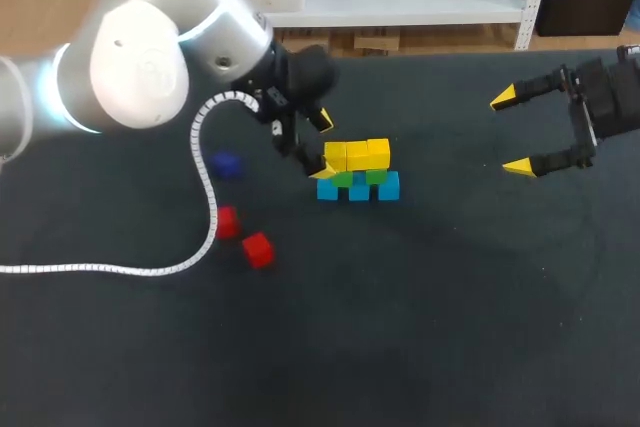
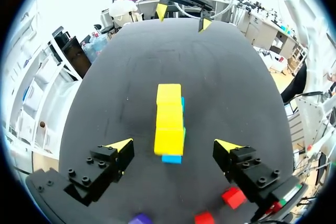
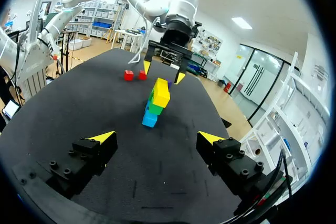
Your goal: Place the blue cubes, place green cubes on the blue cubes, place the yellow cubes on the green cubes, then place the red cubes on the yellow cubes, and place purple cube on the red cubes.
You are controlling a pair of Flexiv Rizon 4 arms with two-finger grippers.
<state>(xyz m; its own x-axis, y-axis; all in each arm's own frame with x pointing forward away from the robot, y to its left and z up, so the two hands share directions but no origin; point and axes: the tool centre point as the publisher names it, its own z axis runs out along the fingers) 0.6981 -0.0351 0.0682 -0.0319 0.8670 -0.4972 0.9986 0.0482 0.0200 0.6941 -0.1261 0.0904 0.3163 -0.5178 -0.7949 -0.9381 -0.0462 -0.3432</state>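
A stack stands mid-table: a row of blue cubes [image 1: 358,190] at the bottom, green cubes [image 1: 361,177] on them, yellow cubes [image 1: 357,155] on top. My left gripper [image 1: 323,147] is open at the stack's left end, its fingers either side of the yellow row [image 2: 169,119] without touching it. Two red cubes [image 1: 227,222] [image 1: 258,249] and a purple cube [image 1: 226,164] lie loose to the left. My right gripper [image 1: 512,132] hangs open and empty at the right, well away from the stack [image 3: 156,103].
A white coiled cable [image 1: 210,202] from my left arm trails over the table's left side, passing close to the purple cube and the nearer red cube. The table's far edge [image 1: 430,52] runs along the back.
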